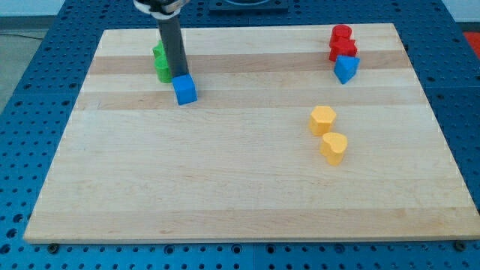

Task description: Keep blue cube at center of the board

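The blue cube point(184, 89) sits on the wooden board point(225, 172) in its upper left part, well left and above the board's middle. My tip point(178, 75) is at the cube's top edge, touching or nearly touching it from the view's top. The dark rod rises from there to the view's top edge. A green block point(161, 63) stands just left of the rod, partly hidden by it; its shape is hard to make out.
Near the top right corner are a red block point(341, 34), a second red block point(343, 49) below it, and a blue block point(346, 68) under those. A yellow hexagonal block point(322, 119) and a yellow heart-like block point(334, 147) lie right of centre.
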